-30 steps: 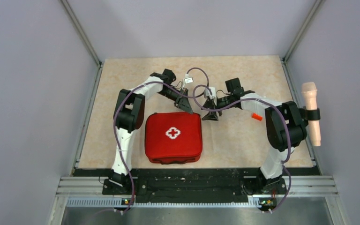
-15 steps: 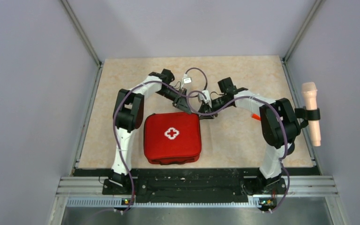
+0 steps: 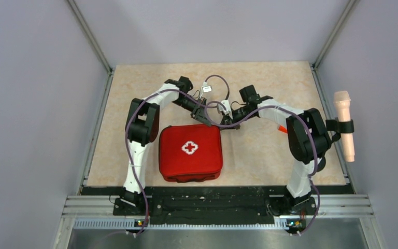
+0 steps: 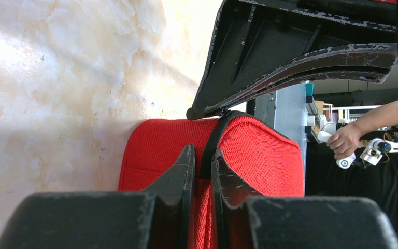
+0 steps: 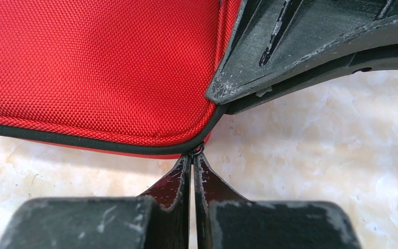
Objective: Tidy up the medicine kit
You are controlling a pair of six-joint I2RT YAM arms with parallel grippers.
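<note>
1. The medicine kit [image 3: 190,158] is laid flat on the surface [image 3: 269,88]. It is closed, with the lid and its white cross [image 3: 189,148] turned upward.
2. No long axis can be given, as the case is square. Its sides are set almost in line with the edges of the surface, with only a slight twist, and a dark seam is seen along the side wall that faces the arm bases.
3. The kit is placed on the near side of both tools, toward the arm bases, and only its far right corner reaches them.
4. The left tool [image 4: 202,155] is pointed over the far edge of the kit toward the near side. Its fingers are drawn almost together, and a black strap [image 4: 215,137] that runs over the red fabric is pinched between them.
5. The right tool [image 5: 193,158] is pressed fully together, and its tips are set against the rounded corner of the kit at the black piping.
6. A small dark loop is seen at those tips, but whether it is gripped cannot be told.
7. The right tool's tips are held just below one finger of the left tool.
8. An orange-red cap [image 3: 282,128] lies on the surface to the right of the right tool. It is well apart from the kit and partly hidden by the right arm.
</note>
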